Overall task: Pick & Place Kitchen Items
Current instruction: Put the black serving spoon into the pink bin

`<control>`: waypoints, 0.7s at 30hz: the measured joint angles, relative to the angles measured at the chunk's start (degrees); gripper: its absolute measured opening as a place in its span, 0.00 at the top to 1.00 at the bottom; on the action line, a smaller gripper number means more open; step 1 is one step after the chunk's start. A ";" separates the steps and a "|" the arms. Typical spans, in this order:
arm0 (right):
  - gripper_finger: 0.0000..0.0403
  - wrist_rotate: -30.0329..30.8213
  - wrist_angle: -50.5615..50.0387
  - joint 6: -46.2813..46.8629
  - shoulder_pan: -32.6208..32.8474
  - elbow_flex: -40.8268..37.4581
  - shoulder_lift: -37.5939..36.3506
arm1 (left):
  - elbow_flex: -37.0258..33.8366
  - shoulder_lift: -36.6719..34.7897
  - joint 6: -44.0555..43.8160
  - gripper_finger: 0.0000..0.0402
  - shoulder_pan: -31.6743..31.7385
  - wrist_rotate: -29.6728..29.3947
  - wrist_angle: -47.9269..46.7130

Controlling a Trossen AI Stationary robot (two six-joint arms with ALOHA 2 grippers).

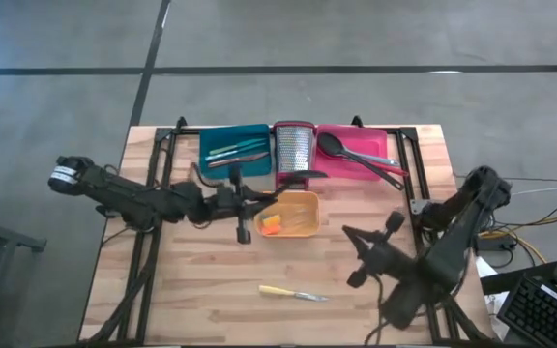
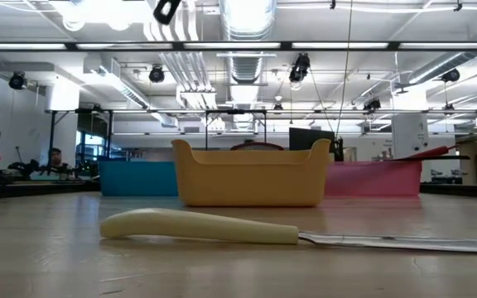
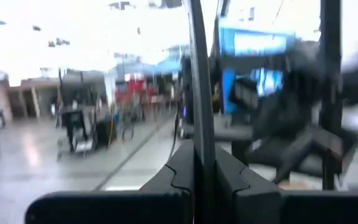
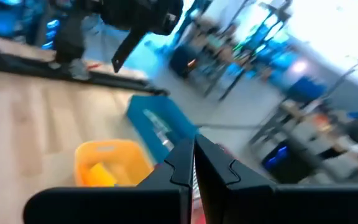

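Even, soft light over the high view, and the wooden counter (image 1: 211, 280) reads clearly with only faint shadows under the arms. Down at counter height, bright ceiling strip lights (image 2: 247, 45) blow out to white at the upper left of the frame, while the cream-handled knife (image 2: 205, 226) close to the lens goes slightly soft and the yellow tray (image 2: 251, 174) stays crisp. The left wrist view is heavily smeared with motion blur, the upper left washed out by glare. The right wrist view is blurred too, streaked at the upper right, with a blue cast at the upper left.
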 joint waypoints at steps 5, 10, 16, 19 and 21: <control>0.98 8.46 2.46 8.20 -1.34 -5.95 6.25 | -0.16 0.28 0.28 0.95 1.62 6.13 6.67; 0.96 9.04 11.20 7.91 -6.93 -7.06 11.10 | -0.19 0.31 -0.24 0.95 2.47 12.33 9.30; 0.80 9.06 13.14 8.61 -12.12 -5.76 12.83 | -0.27 1.07 -1.06 0.95 2.58 16.33 11.06; 0.69 9.09 14.72 8.05 -12.97 -5.72 12.82 | -0.27 1.17 -0.85 0.95 2.99 21.47 11.28; 0.62 9.09 14.80 8.07 -13.49 -5.67 12.69 | -0.24 1.18 -1.92 0.95 3.17 23.72 11.98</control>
